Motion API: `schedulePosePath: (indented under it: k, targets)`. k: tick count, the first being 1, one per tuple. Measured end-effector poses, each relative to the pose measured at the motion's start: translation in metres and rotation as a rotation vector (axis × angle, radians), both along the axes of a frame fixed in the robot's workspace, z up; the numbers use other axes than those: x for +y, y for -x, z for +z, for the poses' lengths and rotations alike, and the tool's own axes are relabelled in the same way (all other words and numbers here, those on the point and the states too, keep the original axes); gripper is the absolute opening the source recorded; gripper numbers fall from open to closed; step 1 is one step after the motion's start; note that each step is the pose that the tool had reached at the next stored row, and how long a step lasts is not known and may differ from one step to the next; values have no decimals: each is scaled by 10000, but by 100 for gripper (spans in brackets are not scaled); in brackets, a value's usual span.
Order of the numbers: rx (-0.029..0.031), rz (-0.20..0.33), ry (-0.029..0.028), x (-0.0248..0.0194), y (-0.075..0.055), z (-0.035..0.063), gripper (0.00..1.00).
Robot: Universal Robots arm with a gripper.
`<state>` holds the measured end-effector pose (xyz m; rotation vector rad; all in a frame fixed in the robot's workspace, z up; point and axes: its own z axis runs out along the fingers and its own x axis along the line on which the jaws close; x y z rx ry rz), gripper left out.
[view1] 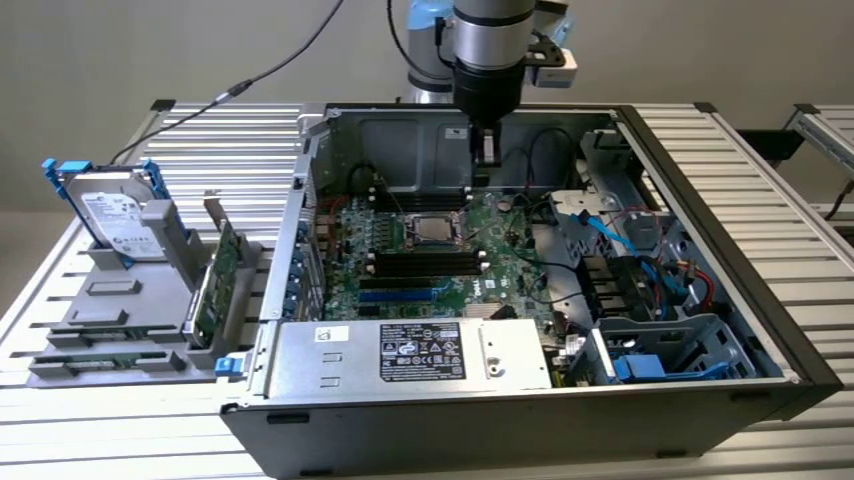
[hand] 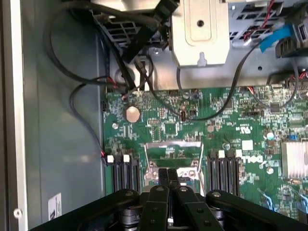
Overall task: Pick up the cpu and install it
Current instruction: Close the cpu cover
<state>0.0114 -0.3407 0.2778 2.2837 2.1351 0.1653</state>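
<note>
Wrist view, hand (hand: pixel 168 172) pressed together over motherboard (hand: pixel 231 130), exterior view, cpu (view1: pixel 430 226) seated below it

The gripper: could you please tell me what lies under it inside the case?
Under the shut gripper lies the green motherboard with its metal-framed processor socket. The fingers cover part of the socket, so what it holds is hidden.

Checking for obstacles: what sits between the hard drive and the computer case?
A green circuit card, standing upright in the grey holder, as the exterior view shows.
</note>
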Motion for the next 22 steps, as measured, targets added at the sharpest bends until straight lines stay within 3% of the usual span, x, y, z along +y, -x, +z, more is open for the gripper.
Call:
schedulePosePath:
  k: [9,22]
  targets:
    - [97,0,-57,-2,-401,3,11]
    - [179,10,-58,-3,-450,-199,11]
